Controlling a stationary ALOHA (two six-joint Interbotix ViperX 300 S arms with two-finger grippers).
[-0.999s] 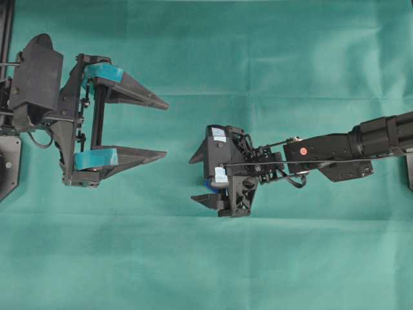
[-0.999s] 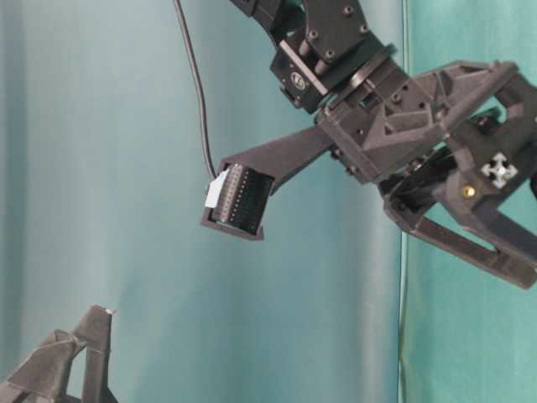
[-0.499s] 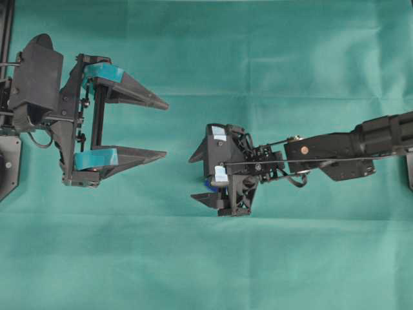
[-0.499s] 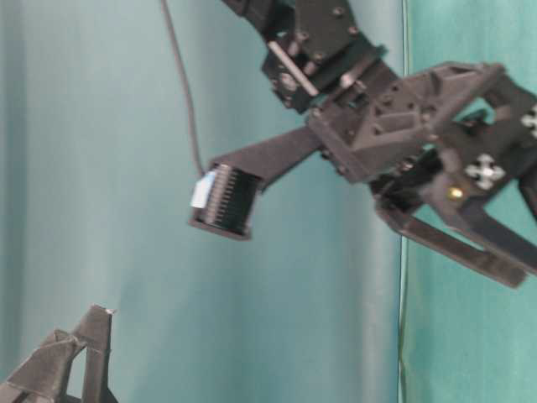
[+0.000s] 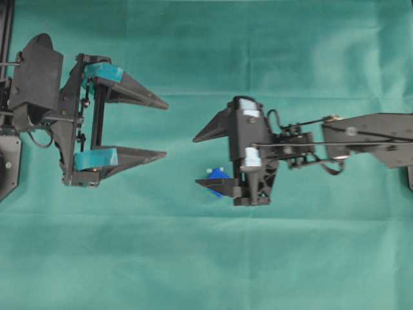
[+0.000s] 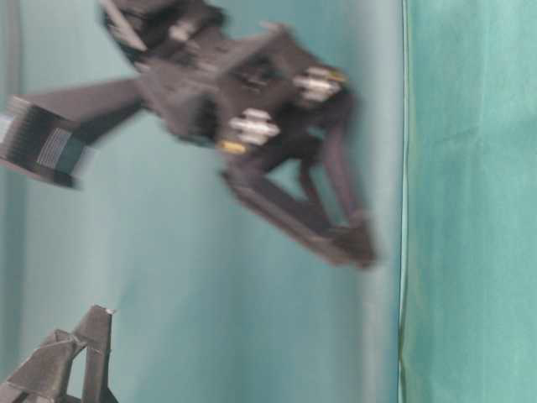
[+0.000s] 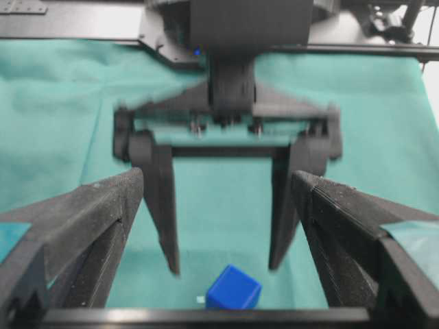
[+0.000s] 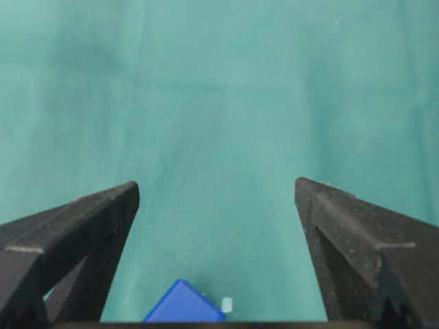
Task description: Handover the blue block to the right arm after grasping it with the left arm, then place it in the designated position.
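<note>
From the overhead view I see the left gripper at the left of the frame, its teal-taped fingers spread wide and holding nothing. Right of centre the right gripper is also spread wide, its plain black tips pointing toward frame left. The blue block lies on the green cloth of the counter just under the lower black finger, which partly covers it; a small white mark shows at the block's upper left corner. The right arm stretches in from the right edge.

In the table-level view the right gripper is a heavy motion blur across the upper half, so I cannot read its jaws here. A dark finger tip of the left gripper pokes up at the lower left. The block is not visible.

Through the left wrist camera I look between my own open fingers at the right gripper facing me, blurred, fingers apart. The blue block rests on the cloth at bottom centre, below and between those tips, touching neither.

Through the right wrist camera the two black fingers stand wide apart, and the blue block shows at the bottom edge between them, free, with a white mark just beside it.
</note>
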